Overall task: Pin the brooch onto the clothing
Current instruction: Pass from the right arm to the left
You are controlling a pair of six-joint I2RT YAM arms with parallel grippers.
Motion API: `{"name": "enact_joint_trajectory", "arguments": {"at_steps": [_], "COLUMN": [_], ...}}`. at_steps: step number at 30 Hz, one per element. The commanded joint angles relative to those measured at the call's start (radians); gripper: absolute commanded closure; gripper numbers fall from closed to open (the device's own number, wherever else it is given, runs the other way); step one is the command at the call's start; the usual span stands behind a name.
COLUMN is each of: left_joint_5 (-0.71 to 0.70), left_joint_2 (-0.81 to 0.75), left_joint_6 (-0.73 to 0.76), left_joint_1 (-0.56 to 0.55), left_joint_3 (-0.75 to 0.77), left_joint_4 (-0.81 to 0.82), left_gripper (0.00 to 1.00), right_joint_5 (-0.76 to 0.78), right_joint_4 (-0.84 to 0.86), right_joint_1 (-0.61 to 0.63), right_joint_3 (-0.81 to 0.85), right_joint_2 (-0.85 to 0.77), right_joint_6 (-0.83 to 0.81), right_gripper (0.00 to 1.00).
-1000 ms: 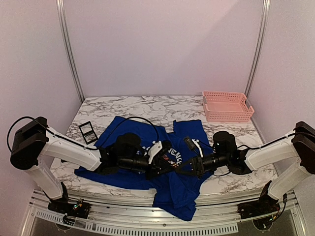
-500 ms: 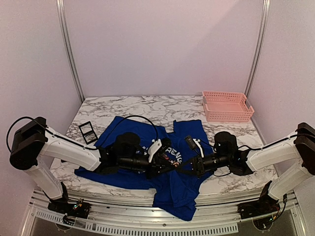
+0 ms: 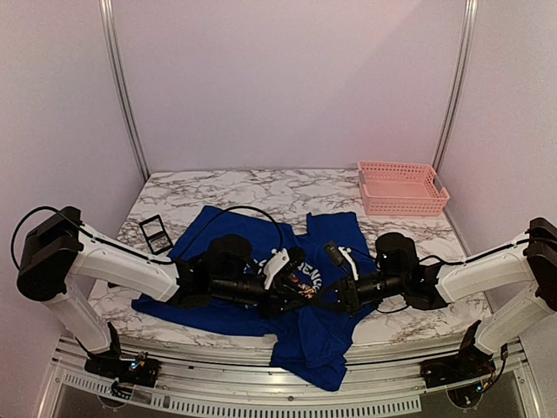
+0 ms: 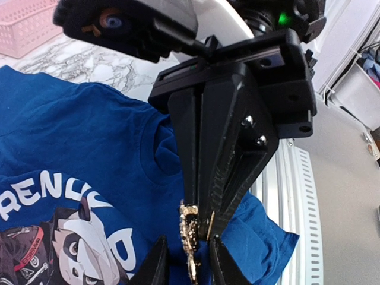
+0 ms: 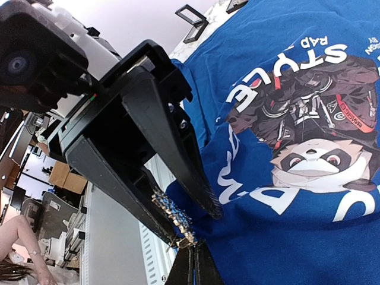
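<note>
The clothing point(image 3: 209, 228), a royal-blue T-shirt with a panda print point(image 5: 309, 160), lies spread on the marble table, a sleeve hanging over the front edge. Both grippers meet nose to nose over it. The brooch point(image 4: 190, 237), a small gold piece with blue stones point(image 5: 174, 221), stands between the tips of my left gripper point(image 4: 189, 264), which is open with a gap on each side. My right gripper point(image 5: 193, 265) is shut on the brooch's end, right above the blue cloth. From above, the left gripper point(image 3: 305, 292) and the right gripper point(image 3: 327, 294) hide the brooch.
A pink basket point(image 3: 402, 187) stands at the back right corner. A small black frame point(image 3: 155, 232) lies left of the shirt. The table's front aluminium rail point(image 3: 261, 402) runs just under the hanging sleeve.
My left jaws have parted off the brooch, while my right jaws have closed fully on its end. Both arms have stayed almost where they were.
</note>
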Motion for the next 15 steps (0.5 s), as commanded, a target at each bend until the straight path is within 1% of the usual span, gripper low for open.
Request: {"name": "enact_joint_trajectory", "arguments": {"at_steps": [1, 3, 11, 13, 14, 15], "left_joint_5": [0.000, 0.007, 0.015, 0.005, -0.001, -0.005], "left_joint_2": [-0.023, -0.024, -0.027, -0.028, -0.028, -0.028], "left_joint_6": [0.033, 0.039, 0.074, 0.077, 0.078, 0.079], "left_joint_1": [0.007, 0.009, 0.010, 0.010, 0.010, 0.010], "left_joint_3": [0.021, 0.025, 0.033, 0.034, 0.036, 0.037], "left_joint_4": [-0.054, -0.052, -0.039, -0.038, -0.037, -0.037], "left_gripper": [0.77, 0.75, 0.59, 0.58, 0.59, 0.64], "right_joint_5": [-0.006, -0.008, -0.008, -0.008, -0.008, -0.008], "right_joint_4": [-0.007, -0.008, -0.005, -0.005, -0.007, -0.008], "right_joint_1": [0.016, 0.016, 0.016, 0.016, 0.017, 0.018], "right_joint_3": [0.028, 0.028, 0.024, 0.024, 0.024, 0.024], "right_joint_2": [-0.028, -0.028, -0.028, -0.028, -0.028, -0.029], "right_joint_6": [-0.027, -0.026, -0.022, -0.022, -0.022, -0.022], "right_gripper": [1.00, 1.00, 1.00, 1.00, 1.00, 1.00]}}
